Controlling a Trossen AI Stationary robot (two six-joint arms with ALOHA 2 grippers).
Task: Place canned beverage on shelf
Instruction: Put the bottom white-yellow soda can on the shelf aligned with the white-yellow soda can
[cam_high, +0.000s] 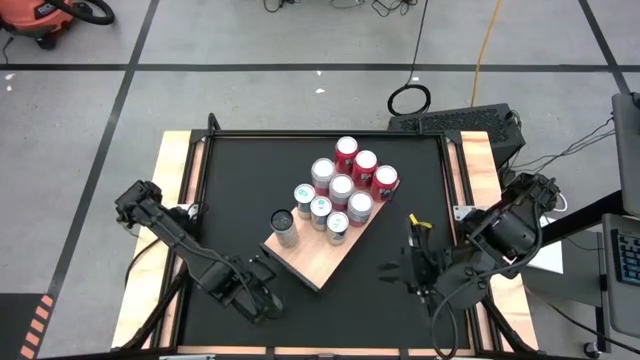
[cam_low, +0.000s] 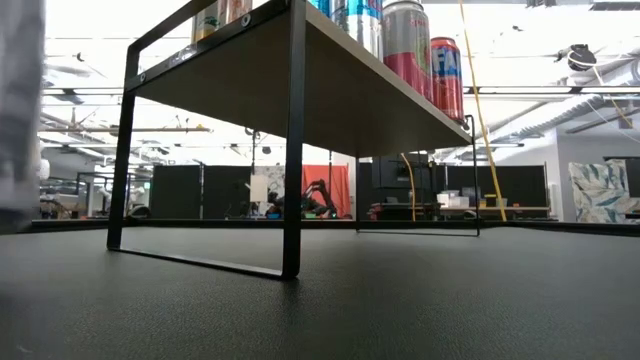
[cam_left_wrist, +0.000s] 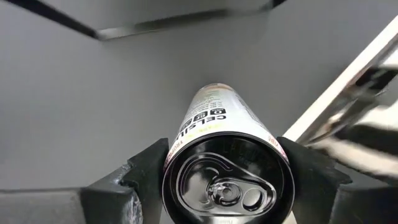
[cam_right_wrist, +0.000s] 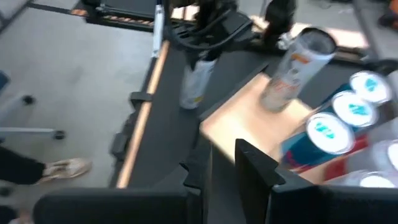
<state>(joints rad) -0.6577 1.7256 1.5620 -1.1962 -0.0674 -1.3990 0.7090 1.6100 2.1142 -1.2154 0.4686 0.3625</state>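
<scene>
A white canned beverage (cam_left_wrist: 211, 118) with a dark top sits between the fingers of my left gripper (cam_left_wrist: 227, 168), which is shut on it over the black table near the front left (cam_high: 258, 295). The right wrist view shows the same can (cam_right_wrist: 196, 81) upright under that arm. The shelf (cam_high: 310, 262) is a tan board on a black frame at the table's middle. It carries several red and silver cans (cam_high: 340, 190) and one dark-topped can (cam_high: 284, 228) at its near-left corner. My right gripper (cam_right_wrist: 227, 174) is shut and touches nothing, raised at the front right (cam_high: 405, 268). My left gripper pinches the can's upper wall (cam_left_wrist: 171, 158), just under the top rim, between its two fingers (cam_left_wrist: 146, 174), one on each side. The fingers come from above and point down. The can stands upright below them. Whether its base is on the table I cannot tell.
The shelf's black legs (cam_low: 292, 150) stand on the table with open space under the board. Bare board (cam_right_wrist: 242, 118) lies at the shelf's near end beside the corner can (cam_right_wrist: 292, 68). Black table stretches between my left gripper and the shelf.
</scene>
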